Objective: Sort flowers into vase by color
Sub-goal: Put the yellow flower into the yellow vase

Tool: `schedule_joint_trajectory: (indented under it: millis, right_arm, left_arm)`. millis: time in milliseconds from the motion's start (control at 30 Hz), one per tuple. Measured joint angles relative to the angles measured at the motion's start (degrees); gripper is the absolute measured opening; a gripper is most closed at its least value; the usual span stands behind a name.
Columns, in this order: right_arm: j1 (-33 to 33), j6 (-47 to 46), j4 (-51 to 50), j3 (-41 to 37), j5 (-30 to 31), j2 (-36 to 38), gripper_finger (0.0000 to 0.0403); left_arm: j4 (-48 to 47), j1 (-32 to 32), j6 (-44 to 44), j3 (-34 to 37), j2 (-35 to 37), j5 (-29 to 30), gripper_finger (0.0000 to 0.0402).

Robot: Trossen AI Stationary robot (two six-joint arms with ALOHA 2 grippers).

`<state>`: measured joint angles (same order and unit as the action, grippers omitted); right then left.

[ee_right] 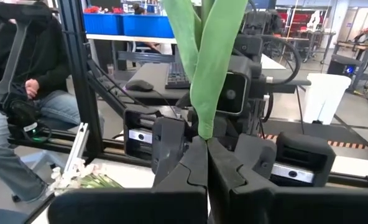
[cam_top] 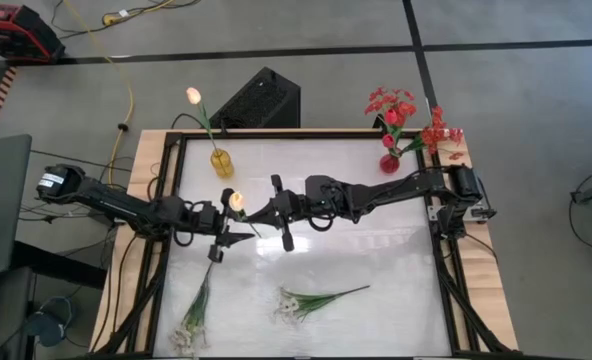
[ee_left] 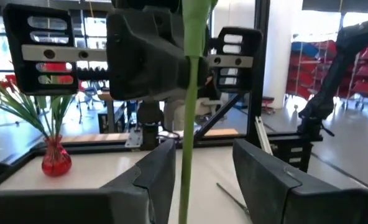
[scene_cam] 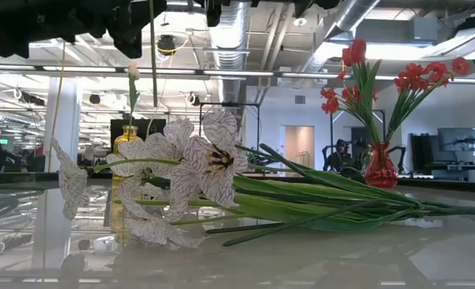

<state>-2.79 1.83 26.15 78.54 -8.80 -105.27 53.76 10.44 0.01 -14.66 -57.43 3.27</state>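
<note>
Cream tulip [cam_top: 237, 200]: mid-desk, aloft between both arms. I judge it light, stalk thin and bendy; grip low on bare stalk, not leaf or bud. Cream bud, green stalk, long leaves. Right end effector [ee_right: 207, 152] clamped on stalk just under leaves. Left end effector [ee_left: 202, 171] parted, stalk between fingers, not pinched.

White glossy table [cam_top: 376, 270] in a black frame, yellow vase [cam_top: 221, 162] with one cream tulip at 11 o'clock, red vase [cam_top: 389, 162] of red flowers at 1 o'clock, white flower spray [cam_top: 194, 320] at 7 o'clock, second white spray [cam_top: 311, 300] near 6 o'clock.
</note>
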Motion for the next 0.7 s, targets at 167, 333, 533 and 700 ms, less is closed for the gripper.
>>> schedule_joint_trajectory:
  millis: [167,333,533,700]
  right_arm:
    - [0.0,0.0,-0.2,0.0,0.0,0.0,0.0019]
    - [0.2,0.1,-0.8,0.0,-0.1,0.0,0.0036]
    - [0.3,3.0,-2.5,0.0,1.1,0.0,0.0079]
    - [1.0,5.7,-11.0,0.0,5.2,4.0,0.0127]
  left_arm:
    - [-2.2,0.0,0.0,-0.5,0.0,1.0,0.0090]
    - [-2.3,0.0,0.9,-0.5,0.0,2.0,0.0009]
    - [-2.7,0.0,1.1,-0.5,0.2,4.7,0.0001]
    - [-5.6,0.0,2.4,-0.5,3.1,9.0,0.0001]
